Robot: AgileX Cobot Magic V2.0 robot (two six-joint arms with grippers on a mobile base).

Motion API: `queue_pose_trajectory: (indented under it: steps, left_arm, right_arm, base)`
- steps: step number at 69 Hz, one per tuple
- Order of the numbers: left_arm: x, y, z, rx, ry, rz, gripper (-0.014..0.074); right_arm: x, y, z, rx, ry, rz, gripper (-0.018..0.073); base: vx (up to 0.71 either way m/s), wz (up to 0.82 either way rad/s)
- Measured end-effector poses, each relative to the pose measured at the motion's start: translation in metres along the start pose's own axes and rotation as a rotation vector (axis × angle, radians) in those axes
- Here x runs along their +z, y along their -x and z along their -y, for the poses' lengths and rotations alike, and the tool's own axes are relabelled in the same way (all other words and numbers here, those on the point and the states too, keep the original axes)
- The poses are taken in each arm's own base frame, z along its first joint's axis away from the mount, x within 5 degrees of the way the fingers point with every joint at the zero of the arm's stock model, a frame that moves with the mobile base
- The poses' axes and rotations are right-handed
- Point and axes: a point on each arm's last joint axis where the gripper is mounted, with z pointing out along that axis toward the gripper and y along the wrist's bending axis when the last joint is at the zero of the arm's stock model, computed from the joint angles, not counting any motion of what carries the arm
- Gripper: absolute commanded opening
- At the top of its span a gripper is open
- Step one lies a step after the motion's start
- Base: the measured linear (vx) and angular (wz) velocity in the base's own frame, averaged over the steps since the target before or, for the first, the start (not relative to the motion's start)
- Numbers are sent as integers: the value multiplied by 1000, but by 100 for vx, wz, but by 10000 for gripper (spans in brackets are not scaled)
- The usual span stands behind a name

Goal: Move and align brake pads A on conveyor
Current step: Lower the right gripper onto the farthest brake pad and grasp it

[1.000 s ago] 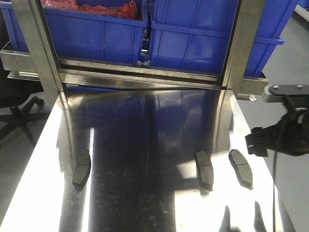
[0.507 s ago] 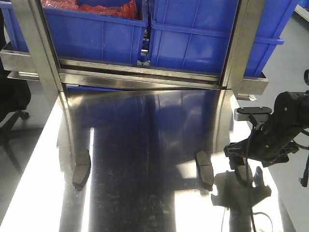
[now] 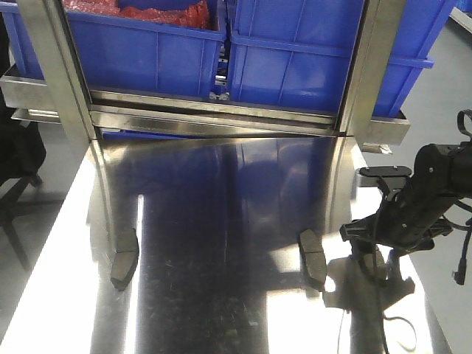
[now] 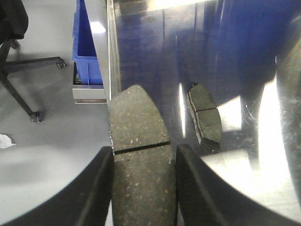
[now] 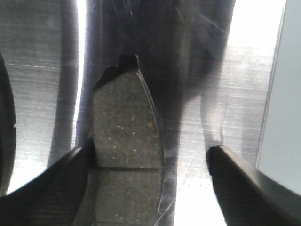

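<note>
Over the left edge of the steel table point(image 3: 221, 192), the left gripper point(image 4: 143, 153) is clamped on the held brake pad point(image 4: 138, 122). Both black fingers press against the pad's long sides, and its rough face and centre groove are turned to the wrist camera. Grey floor shows to its left and polished steel to its right. Just inside that left edge the left brake pad point(image 3: 124, 259) lies flat on the steel, apart from the held one. Blue bins point(image 3: 147, 51) stand along the far edge, behind the steel frame. Right of centre, the middle brake pad point(image 3: 313, 258) lies on the table with its long axis running from the near edge toward the far edge. Near the right edge, the right arm point(image 3: 417, 199) reaches down with the right gripper point(image 5: 149, 151) spread wide around the right brake pad point(image 5: 124, 127), which lies on the steel. One finger point(image 5: 61, 188) is against the pad's side, and the other finger point(image 5: 244, 183) stands clear of it with bare table between.
</note>
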Motion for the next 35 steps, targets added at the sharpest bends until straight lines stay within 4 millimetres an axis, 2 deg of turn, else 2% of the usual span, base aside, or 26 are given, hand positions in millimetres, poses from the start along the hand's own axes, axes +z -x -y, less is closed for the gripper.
queue_pose_trajectory:
  steps: [17,35]
  left_arm:
    - [0,0,0,0,0,0,56]
    - [0,0,0,0,0,0,56]
  right_arm:
    - [0,0,-1,6,16,-2,380]
    - [0,0,-2,8,24,-4,162]
  base:
    - [0,0]
    - [0,0]
